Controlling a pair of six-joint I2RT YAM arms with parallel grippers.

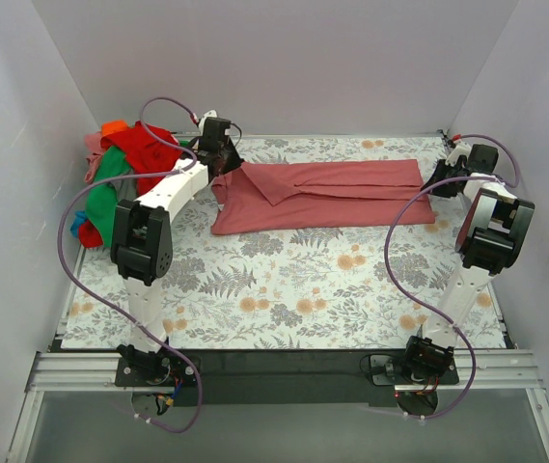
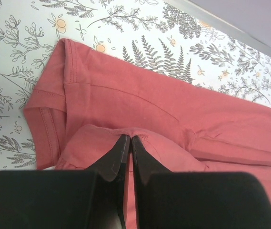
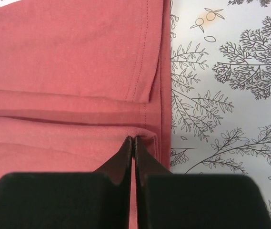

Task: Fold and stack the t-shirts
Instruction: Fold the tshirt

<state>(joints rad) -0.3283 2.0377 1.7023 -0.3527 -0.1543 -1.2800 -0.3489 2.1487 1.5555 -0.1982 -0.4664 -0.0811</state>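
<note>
A dusty salmon-pink t-shirt (image 1: pixel 322 193) lies stretched sideways across the far half of the floral table, its long edges folded in. My left gripper (image 1: pixel 228 166) is shut on a pinch of the fabric at the shirt's left end, near a sleeve (image 2: pixel 54 119); the left wrist view shows its fingertips (image 2: pixel 124 143) closed on a raised fold of the t-shirt (image 2: pixel 140 100). My right gripper (image 1: pixel 441 180) is shut on the shirt's right end, and the right wrist view shows the hem corner (image 3: pixel 145 136) of the t-shirt (image 3: pixel 68 62) caught between its tips.
A heap of other t-shirts (image 1: pixel 120 169), red, green, orange and a bit of blue, sits at the far left corner behind my left arm. The floral table cover (image 1: pixel 284 289) spreads bare in front of the shirt. White walls close in on three sides.
</note>
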